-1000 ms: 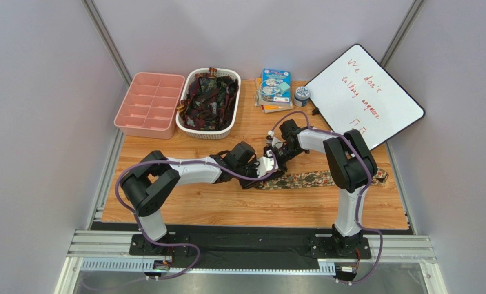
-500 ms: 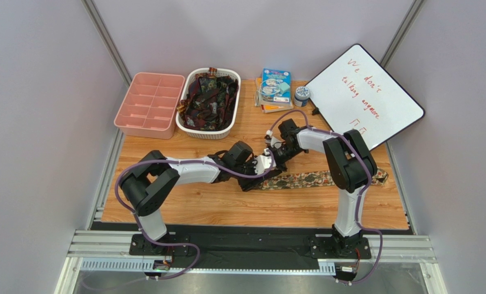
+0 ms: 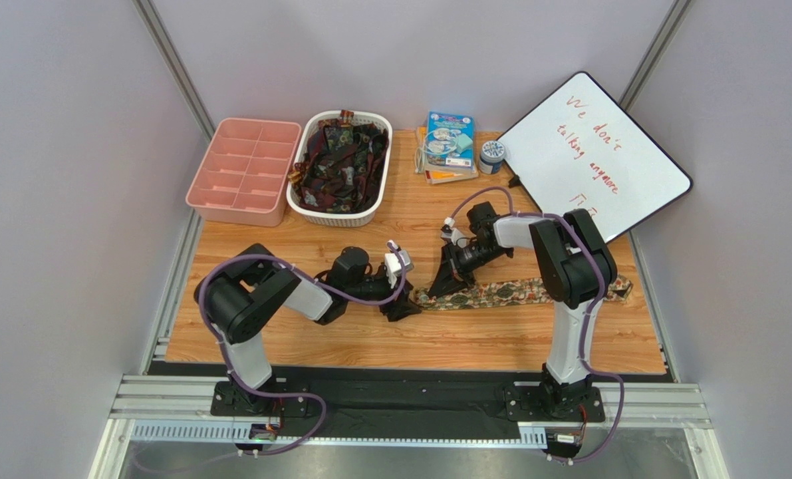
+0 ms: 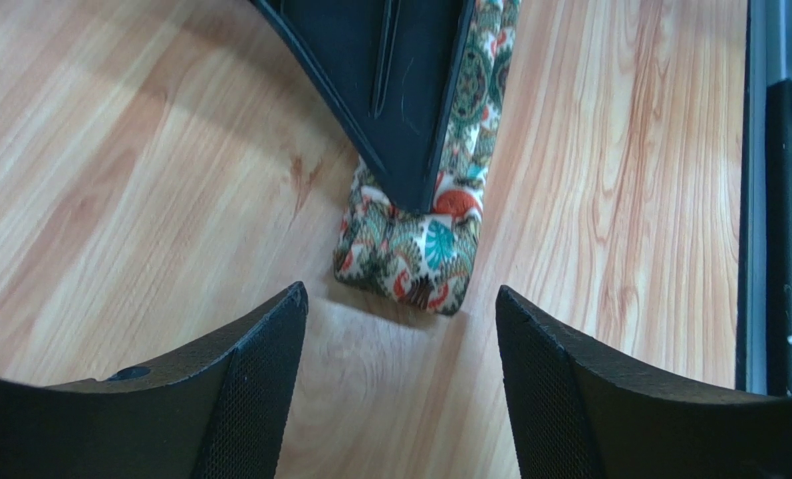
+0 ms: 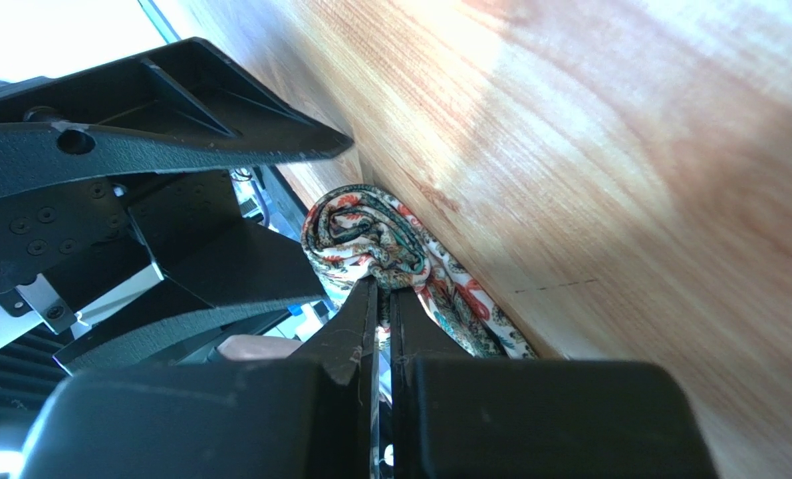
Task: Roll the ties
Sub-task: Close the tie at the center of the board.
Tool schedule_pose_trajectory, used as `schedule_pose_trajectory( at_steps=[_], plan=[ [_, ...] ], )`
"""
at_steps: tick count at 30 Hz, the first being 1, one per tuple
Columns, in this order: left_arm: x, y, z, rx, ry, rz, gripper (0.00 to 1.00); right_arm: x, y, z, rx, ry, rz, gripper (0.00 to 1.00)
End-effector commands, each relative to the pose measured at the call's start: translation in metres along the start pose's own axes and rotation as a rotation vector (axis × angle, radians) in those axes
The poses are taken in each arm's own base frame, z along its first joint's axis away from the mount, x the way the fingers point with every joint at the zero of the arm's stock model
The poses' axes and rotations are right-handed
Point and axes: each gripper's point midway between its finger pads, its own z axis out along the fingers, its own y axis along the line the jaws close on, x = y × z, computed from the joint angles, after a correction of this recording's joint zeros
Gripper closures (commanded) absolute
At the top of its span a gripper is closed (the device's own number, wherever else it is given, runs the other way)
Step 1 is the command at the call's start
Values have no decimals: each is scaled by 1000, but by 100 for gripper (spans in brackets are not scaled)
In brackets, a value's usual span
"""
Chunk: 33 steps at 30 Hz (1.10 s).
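The olive and tan printed tie (image 3: pixel 510 292) lies flat across the table's front right, with its left end rolled up. My right gripper (image 3: pixel 438 287) is shut on that rolled end, seen in the right wrist view (image 5: pixel 365 230) pinched between the closed jaws (image 5: pixel 383 284). My left gripper (image 3: pixel 402 307) is open and empty just left of the roll. In the left wrist view the roll (image 4: pixel 420 249) sits a little beyond the open gripper (image 4: pixel 400 299), with the right gripper's black fingers (image 4: pixel 400 80) on top of it. More dark ties (image 3: pixel 342 160) fill a basket.
The white basket (image 3: pixel 298 203) stands at the back, with a pink compartment tray (image 3: pixel 244 170) to its left. Books (image 3: pixel 448 145), a tape roll (image 3: pixel 492 155) and a whiteboard (image 3: pixel 594 155) are at the back right. The table's front edge is near the tie.
My left arm has turned at the wrist but stays beside the tie's rolled end, and its gripper stands open. My right gripper has dropped slightly onto the roll.
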Motion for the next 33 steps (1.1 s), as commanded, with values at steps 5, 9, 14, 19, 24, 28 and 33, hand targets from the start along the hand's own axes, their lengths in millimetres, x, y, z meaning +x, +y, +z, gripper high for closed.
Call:
schedule_pose_trajectory(
  at_steps=[5,9,14,19,24,28,33],
  plan=[
    [-11,-20,24,80,-138,147,27,-14,-65,17,230,-44,-43,100],
    [4,-13,30,26,-89,250,47,-14,-63,19,214,-35,-48,100],
    [20,-4,29,-34,35,303,65,-18,-45,10,170,-47,-112,100],
    [29,3,26,-77,160,299,73,-18,-21,-8,160,-46,-160,87],
    [25,5,18,-89,264,287,75,-16,-1,-31,167,-96,-178,55],
    [22,6,14,-96,334,275,75,-9,12,-36,124,-101,-143,55],
    [22,10,11,-113,404,274,73,-16,19,-27,76,-113,-89,55]
  ],
)
